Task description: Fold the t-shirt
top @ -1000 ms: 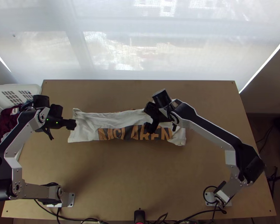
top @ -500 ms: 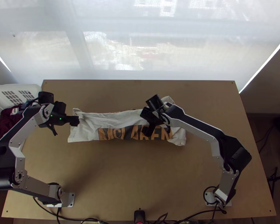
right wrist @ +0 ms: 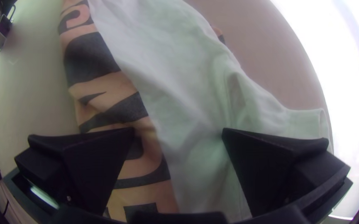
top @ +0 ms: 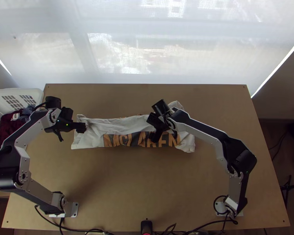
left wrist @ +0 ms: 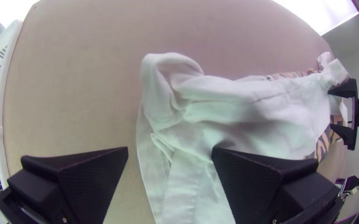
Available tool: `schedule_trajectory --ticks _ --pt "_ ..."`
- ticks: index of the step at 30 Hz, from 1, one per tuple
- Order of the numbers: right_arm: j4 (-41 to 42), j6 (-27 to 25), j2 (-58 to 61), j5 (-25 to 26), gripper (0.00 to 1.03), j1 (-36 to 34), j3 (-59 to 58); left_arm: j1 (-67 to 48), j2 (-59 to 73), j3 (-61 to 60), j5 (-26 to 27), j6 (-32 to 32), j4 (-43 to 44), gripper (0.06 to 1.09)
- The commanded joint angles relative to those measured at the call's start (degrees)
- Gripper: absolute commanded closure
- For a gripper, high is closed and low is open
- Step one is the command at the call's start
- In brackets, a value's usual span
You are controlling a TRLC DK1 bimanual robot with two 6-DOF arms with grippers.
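Running this from my desk: the tabletop [top: 147, 188] stretches out under both arms, and a white basket [top: 36, 93] with some clothes [top: 9, 127] in it sits on the outer side of my left claw [left wrist: 170, 150]. The t-shirt [top: 107, 127] lies on the tabletop as a long, fairly narrow strip, running from below the left claw to under my right claw [right wrist: 179, 130] and a bit past it. I'd call it roughly half done: the lengthwise folding looks mostly finished, white cloth laid over so the lettering [top: 136, 140] shows along the near side. What's left, I reckon, is tidying plus bringing the ends in to make a compact bundle. Left claw is wide open with nothing in it, one finger over the shirt's end, the other over bare wood. Right claw is wide open too, empty, fingers either side of the white panel's edge. Smallest job: a loose flap [top: 176, 105], probably a sleeve, pokes out on the far side of the right claw and could use tucking.
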Motion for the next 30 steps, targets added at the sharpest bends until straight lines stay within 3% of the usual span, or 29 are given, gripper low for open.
schedule_trajectory --ticks 1,12,18,26,30 --pt "0.1 0.0 1.3 0.1 0.05 -0.5 0.6 -0.9 2.0 0.2 0.7 0.0 -0.2 0.11" --pt "0.6 -0.3 2.0 0.1 0.05 -0.6 0.7 -3.3 4.0 2.3 2.7 -2.7 -2.0 0.11" --pt "0.8 -0.3 2.3 0.2 0.05 -0.6 0.8 -3.6 5.0 2.5 5.0 -2.9 -3.8 0.41" --pt "1.2 -0.3 2.6 0.2 0.05 -0.6 1.2 -2.9 4.6 2.6 6.0 -3.3 -2.2 1.05" --pt "1.1 -0.3 2.9 0.1 0.05 -0.6 1.3 -2.0 2.9 3.3 6.0 -4.0 -2.3 1.05"
